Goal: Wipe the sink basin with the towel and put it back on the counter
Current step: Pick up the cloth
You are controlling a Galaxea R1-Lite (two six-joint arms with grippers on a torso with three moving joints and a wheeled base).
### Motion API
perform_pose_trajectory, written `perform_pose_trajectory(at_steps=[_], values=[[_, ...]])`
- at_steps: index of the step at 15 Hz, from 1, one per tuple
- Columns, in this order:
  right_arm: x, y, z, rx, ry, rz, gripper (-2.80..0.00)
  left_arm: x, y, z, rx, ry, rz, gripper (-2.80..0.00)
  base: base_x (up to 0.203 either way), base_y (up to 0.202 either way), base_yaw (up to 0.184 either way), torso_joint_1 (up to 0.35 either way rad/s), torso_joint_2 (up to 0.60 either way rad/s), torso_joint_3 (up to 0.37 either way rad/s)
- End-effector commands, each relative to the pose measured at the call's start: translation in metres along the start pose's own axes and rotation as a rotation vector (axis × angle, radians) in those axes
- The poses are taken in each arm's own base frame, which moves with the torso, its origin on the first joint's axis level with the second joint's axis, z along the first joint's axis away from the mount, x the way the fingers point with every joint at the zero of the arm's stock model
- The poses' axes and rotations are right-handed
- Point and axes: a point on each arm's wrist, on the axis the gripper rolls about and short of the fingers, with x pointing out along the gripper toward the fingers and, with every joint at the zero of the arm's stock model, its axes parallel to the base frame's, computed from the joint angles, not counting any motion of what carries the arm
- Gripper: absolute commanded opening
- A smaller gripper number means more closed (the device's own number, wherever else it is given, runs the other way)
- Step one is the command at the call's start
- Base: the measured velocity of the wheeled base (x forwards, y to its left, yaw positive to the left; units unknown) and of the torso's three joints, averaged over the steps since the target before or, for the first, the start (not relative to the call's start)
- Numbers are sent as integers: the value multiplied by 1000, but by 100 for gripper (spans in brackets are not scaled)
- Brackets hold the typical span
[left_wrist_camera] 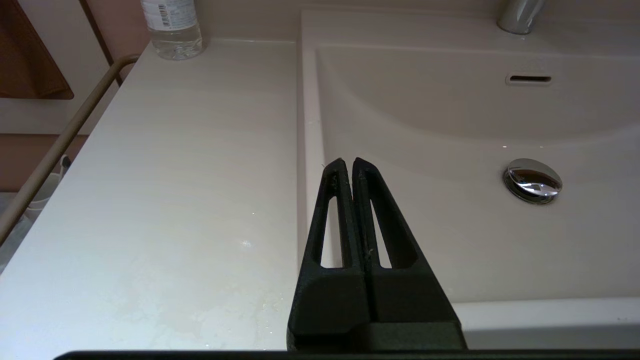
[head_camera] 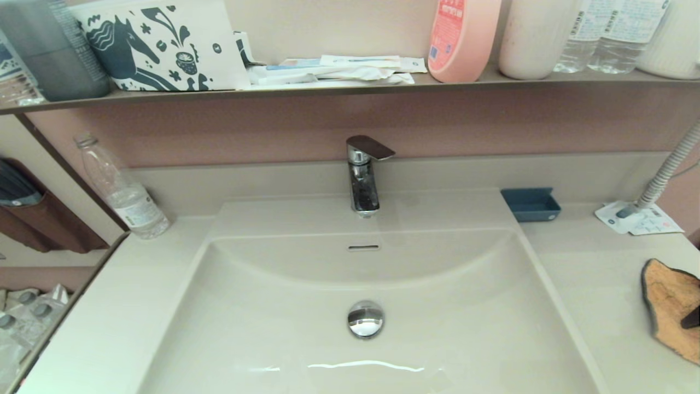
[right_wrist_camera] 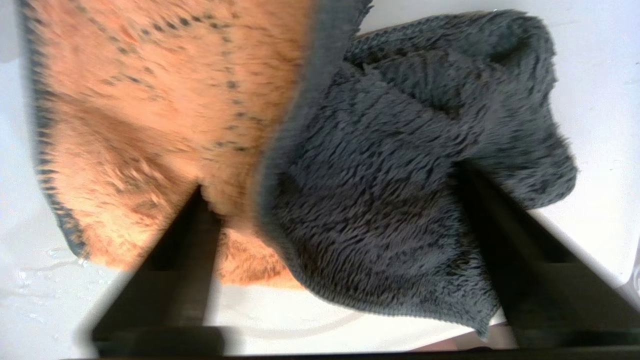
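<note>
The orange-tan towel (head_camera: 670,301) with its dark grey edge lies on the counter (head_camera: 590,284) at the far right, beside the sink basin (head_camera: 273,328). In the right wrist view the towel (right_wrist_camera: 150,100) shows orange pile and a folded-over grey side. My right gripper (right_wrist_camera: 332,185) is open, its fingers (right_wrist_camera: 192,235) set wide apart, tips down on the cloth. One dark fingertip (head_camera: 692,317) shows in the head view. My left gripper (left_wrist_camera: 348,162) is shut and empty, hovering over the basin's left rim. Chrome drain plug (head_camera: 365,318), overflow slot (head_camera: 363,247) and faucet (head_camera: 363,180) are in plain sight.
A clear water bottle (head_camera: 123,191) stands at the counter's back left. A blue tray (head_camera: 530,204), a white leaflet (head_camera: 640,219) and a ribbed hose (head_camera: 667,169) sit at the back right. The brown shelf (head_camera: 328,90) above carries bottles and packets. A rail (left_wrist_camera: 60,145) runs along the counter's left edge.
</note>
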Motion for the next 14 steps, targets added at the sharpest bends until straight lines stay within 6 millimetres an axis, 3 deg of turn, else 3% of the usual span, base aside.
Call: perform_pose_trajectory(at_steps=[1,14], values=[[0,1,0,-3,-3,2,-280,0,0,0,-1,1,-1,-280,0,0,0,0,0,0],[-43,1,-12,5,-90,-21,-280,0,0,0,-1,0,0,-280,0,0,0,0,0,0]])
